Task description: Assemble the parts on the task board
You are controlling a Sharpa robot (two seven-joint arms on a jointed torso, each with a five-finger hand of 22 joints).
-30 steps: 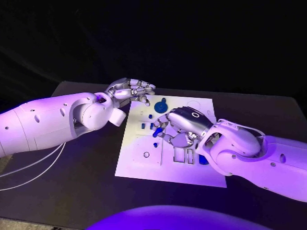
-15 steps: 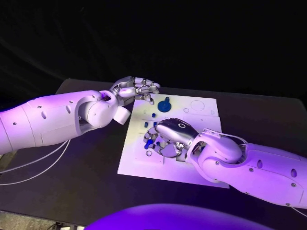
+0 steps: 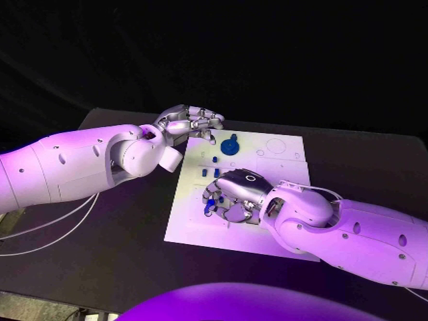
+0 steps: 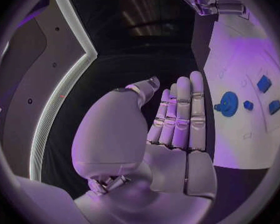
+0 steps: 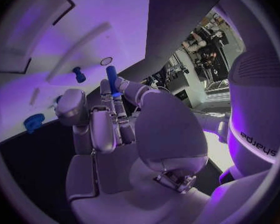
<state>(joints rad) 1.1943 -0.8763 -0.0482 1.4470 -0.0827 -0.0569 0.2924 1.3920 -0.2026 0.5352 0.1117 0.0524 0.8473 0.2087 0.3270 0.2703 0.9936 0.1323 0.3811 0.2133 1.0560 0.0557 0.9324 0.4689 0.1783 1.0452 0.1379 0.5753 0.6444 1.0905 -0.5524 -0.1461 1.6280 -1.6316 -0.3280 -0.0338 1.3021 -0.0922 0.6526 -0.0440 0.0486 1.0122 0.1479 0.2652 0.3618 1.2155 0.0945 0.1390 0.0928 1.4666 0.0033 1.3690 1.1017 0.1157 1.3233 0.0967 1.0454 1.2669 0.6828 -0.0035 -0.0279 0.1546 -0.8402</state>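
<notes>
head: right hand [image 3: 235, 194] low over task board [image 3: 272, 150], blue gear [image 3: 231, 146] seated at far edge | left wrist: left hand [image 4: 168, 134] flat, holding nothing | right wrist: blue peg [image 5: 112, 76] pinched at fingertips; looks light, stiff, slippery, so grip mid-shaft

Board [image 3: 272, 150]: matt white, smooth. Parts [image 3: 231, 145]: blue plastic. Fingers [image 5: 107, 115]: silvery metallic, glossy. Table [image 3: 108, 221]: matt black.

Brand word: "sharpa", seen upside down, on the robot's white torso, beyond the right hand [image 5: 115, 129].
Other surfaces: no text legible.
</notes>
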